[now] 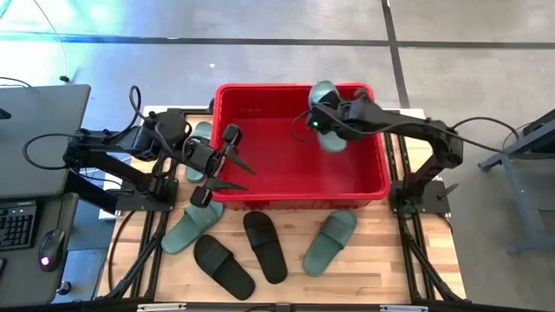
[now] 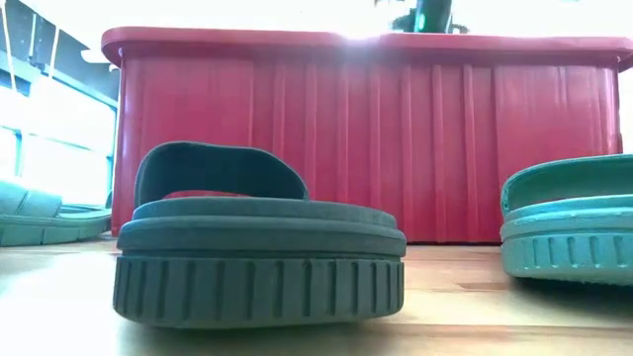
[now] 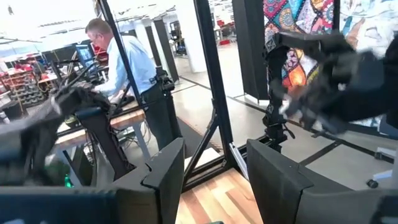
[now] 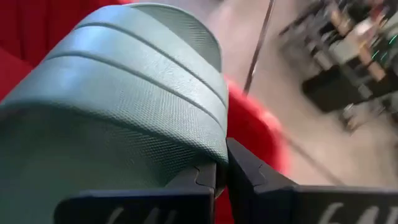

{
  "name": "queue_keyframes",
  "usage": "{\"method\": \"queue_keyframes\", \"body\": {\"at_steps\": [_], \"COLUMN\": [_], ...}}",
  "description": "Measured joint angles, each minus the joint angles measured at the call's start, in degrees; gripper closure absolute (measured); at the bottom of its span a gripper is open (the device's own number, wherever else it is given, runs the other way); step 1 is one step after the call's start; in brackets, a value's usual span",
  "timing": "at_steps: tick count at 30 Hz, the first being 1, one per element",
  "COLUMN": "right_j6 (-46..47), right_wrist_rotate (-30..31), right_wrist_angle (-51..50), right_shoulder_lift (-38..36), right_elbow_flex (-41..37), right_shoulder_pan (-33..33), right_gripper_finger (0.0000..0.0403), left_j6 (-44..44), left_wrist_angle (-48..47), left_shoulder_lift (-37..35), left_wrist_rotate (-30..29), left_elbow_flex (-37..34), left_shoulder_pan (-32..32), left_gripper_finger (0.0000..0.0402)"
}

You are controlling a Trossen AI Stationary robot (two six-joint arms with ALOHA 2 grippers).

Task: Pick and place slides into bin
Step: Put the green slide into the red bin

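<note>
The red bin (image 1: 260, 104) stands at the table's far middle; it also shows in the low view (image 2: 366, 138). My right gripper (image 1: 314, 121) is above the bin's far right part, shut on a sage green slide (image 1: 328, 108). My left gripper (image 1: 250, 178) is open and empty above the bin's left near corner; its fingers (image 3: 168, 168) point into the room. On the table in front of the bin lie two green slides (image 1: 192, 227) (image 1: 329, 241) and two black slides (image 1: 223, 266) (image 1: 264, 245). Another green slide (image 1: 201, 139) lies left of the bin, partly under my left arm. My right gripper pinches the green slide between its two fingers at the edge of its ridged strap (image 4: 208, 146). The fingers slant down from the table's right. The slide is lifted clear above the bin, tilted on its side, one end (image 1: 333, 143) lower inside the bin.
A grey laptop (image 1: 39, 139), a keyboard (image 1: 13, 225) and a mouse (image 1: 50, 247) sit on the desk left of the table. A person (image 3: 124, 62) stands in the room behind. Bare wood shows at the table's near right corner (image 1: 408, 269).
</note>
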Motion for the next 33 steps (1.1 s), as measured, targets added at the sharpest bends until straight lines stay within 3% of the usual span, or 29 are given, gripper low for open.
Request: {"method": "queue_keyframes", "body": {"at_steps": [5, 13, 22, 28, 33], "right_j6": [0.10, 5.08, 4.70, 3.77, 2.39], "right_wrist_rotate": [-2.49, -7.46, -9.43, -14.44, -20.04], "right_wrist_angle": [14.89, 24.01, 30.13, 35.30, 37.71], "right_shoulder_lift": [0.00, -0.02, -0.04, -0.10, -0.09], "right_elbow_flex": [-14.20, -27.67, -33.29, -34.68, -34.74], "right_shoulder_pan": [-3.12, -6.64, -9.19, -12.53, -13.96], "right_gripper_finger": [0.0403, 0.0403, 0.0403, 0.0397, 0.0367], "left_j6": [0.00, 4.37, 7.10, 6.92, 6.90], "left_wrist_angle": [-0.02, -0.99, -0.83, -0.85, -0.87], "left_shoulder_lift": [0.02, 0.09, 0.11, 0.11, 0.11], "left_wrist_rotate": [-0.08, -0.13, -0.06, -0.08, -0.04], "left_elbow_flex": [0.00, 0.00, 0.00, 0.00, 0.00], "left_shoulder_pan": [0.00, 0.00, 0.00, 0.00, -0.01], "left_gripper_finger": [0.0245, 0.0245, 0.0245, 0.0245, 0.0245]}}
